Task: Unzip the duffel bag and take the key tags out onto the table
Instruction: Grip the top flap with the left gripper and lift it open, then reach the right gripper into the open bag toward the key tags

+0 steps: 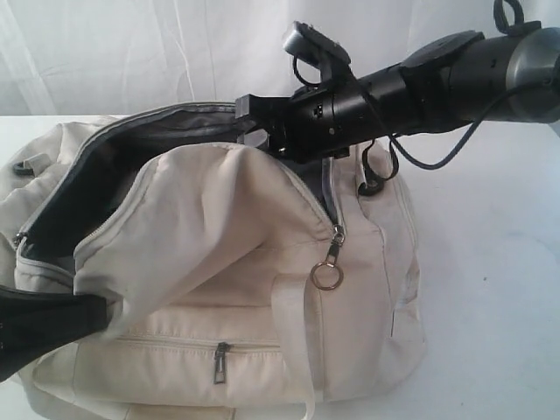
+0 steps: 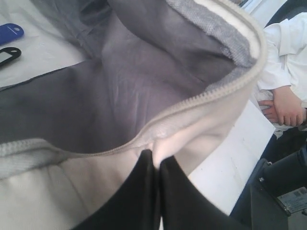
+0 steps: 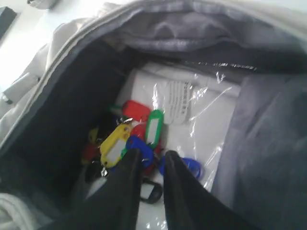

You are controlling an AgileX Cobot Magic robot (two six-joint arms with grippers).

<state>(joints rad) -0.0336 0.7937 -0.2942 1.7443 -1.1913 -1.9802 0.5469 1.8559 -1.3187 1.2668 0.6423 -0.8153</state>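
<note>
The cream duffel bag (image 1: 227,262) lies on the white table (image 1: 490,289) with its top zip open and its dark grey lining showing. My left gripper (image 2: 156,154) is shut on the bag's cream rim beside the zip, holding the mouth open; in the exterior view the left gripper (image 1: 92,308) is at the bag's lower left. My right gripper (image 3: 151,155) reaches inside the bag, nearly shut, its fingers just above the key tags (image 3: 132,136), a red, yellow, green, blue and black bunch on the bag's floor. A blue tag (image 2: 9,32) and a black tag (image 2: 8,55) also show in the left wrist view.
The tags rest on a white packet in clear plastic (image 3: 196,110) inside the bag. A metal ring pull (image 1: 327,276) hangs at the zip's end above the front pocket zip (image 1: 221,360). A person's hand (image 2: 288,108) is beyond the table edge. A white curtain hangs behind.
</note>
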